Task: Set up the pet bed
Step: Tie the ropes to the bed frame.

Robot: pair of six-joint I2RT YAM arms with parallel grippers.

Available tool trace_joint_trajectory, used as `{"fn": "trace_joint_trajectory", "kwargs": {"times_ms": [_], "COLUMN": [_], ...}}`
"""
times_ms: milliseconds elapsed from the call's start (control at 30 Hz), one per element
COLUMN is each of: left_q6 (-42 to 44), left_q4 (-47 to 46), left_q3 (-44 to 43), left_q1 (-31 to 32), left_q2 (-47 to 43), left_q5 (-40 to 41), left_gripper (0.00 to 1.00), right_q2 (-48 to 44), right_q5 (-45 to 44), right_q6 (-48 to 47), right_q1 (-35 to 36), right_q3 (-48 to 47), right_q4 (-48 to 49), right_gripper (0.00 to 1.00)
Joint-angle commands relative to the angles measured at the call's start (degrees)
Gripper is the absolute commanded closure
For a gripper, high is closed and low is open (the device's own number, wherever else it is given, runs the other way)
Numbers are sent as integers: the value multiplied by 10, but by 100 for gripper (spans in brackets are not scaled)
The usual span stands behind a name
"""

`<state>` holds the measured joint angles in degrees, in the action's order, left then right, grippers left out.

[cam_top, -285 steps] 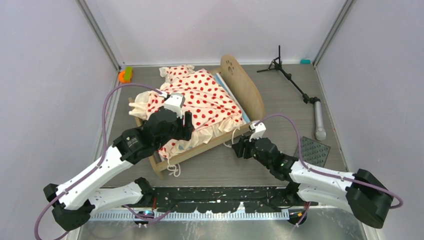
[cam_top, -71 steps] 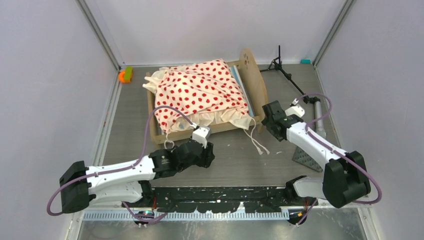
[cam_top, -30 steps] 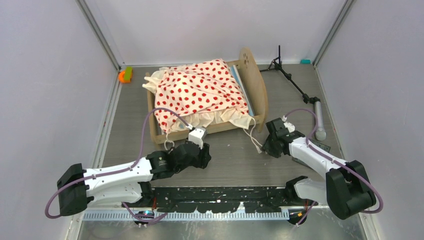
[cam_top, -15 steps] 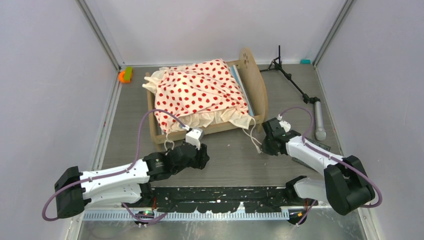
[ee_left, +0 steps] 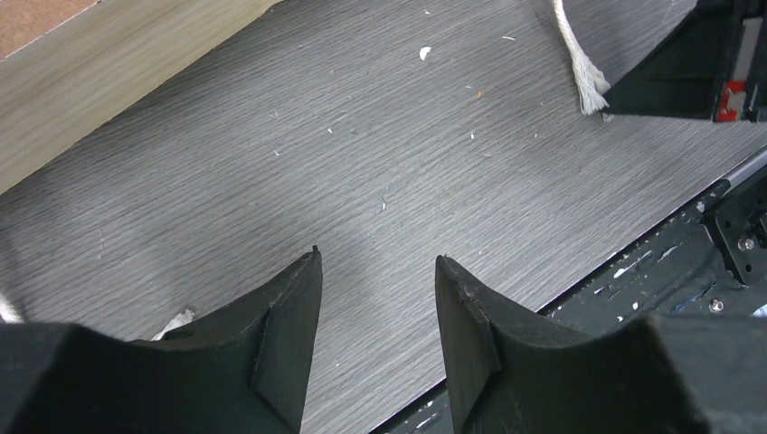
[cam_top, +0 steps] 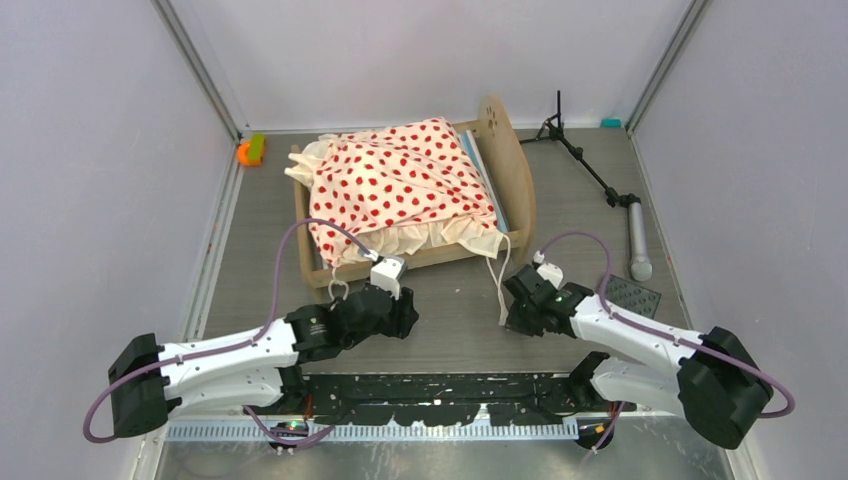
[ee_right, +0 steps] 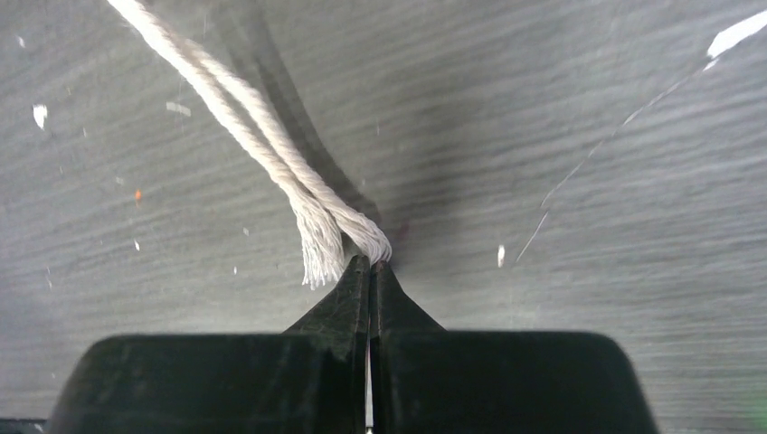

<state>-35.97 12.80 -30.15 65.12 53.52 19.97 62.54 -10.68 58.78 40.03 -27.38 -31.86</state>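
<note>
The pet bed (cam_top: 518,170) stands at the back middle, its light-wood frame covered by cream bedding with red dots (cam_top: 400,185). White tie cords (cam_top: 500,285) hang from the bedding's near right corner onto the table. My right gripper (cam_top: 508,318) is shut on the end of one of these cords (ee_right: 235,117), which is pinched at the fingertips of the right gripper (ee_right: 371,264). My left gripper (cam_top: 412,312) hovers low in front of the bed, open and holding nothing. In the left wrist view the left gripper (ee_left: 375,262) is over bare table, with the bed frame (ee_left: 90,72) at top left.
A black tripod stand (cam_top: 590,165) lies at the back right, and a dark studded mat (cam_top: 632,297) sits behind my right arm. An orange object (cam_top: 250,150) rests at the back left corner. A black rail (cam_top: 440,385) runs along the near edge.
My right gripper has closed on the end of one cord and moved toward the near left, drawing the cord straight. The left arm has come down in front of the bed.
</note>
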Motion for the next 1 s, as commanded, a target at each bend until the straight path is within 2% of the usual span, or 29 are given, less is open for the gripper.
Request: {"fn": "trace_joint_trajectory", "kwargs": {"times_ms": [0, 133, 267, 400, 600, 733, 967], "left_q6": [-4, -6, -6, -3, 3, 3, 1], "left_q4": [-4, -9, -15, -15, -12, -8, -2], "left_q3": [2, 1, -3, -14, -26, -24, -13], "left_q1": [-2, -2, -3, -3, -3, -3, -4], "left_q2": [0, 6, 21, 37, 49, 40, 7], "left_q5": [14, 12, 10, 6, 7, 15, 26], "left_gripper": [49, 49, 49, 49, 49, 49, 49], "right_q2": [-39, -66, -97, -110, -80, -55, 12], "right_q5": [1, -18, -69, -116, -133, -63, -107], "right_q6": [53, 72, 69, 38, -48, -161, -254], "right_q1": [44, 62, 62, 62, 62, 62, 62], "right_q3": [4, 11, 2, -37, -101, -109, -124], "right_q4": [-43, -72, -104, -137, -139, -49, 21], "right_gripper": [100, 96, 67, 53, 51, 52, 44]}}
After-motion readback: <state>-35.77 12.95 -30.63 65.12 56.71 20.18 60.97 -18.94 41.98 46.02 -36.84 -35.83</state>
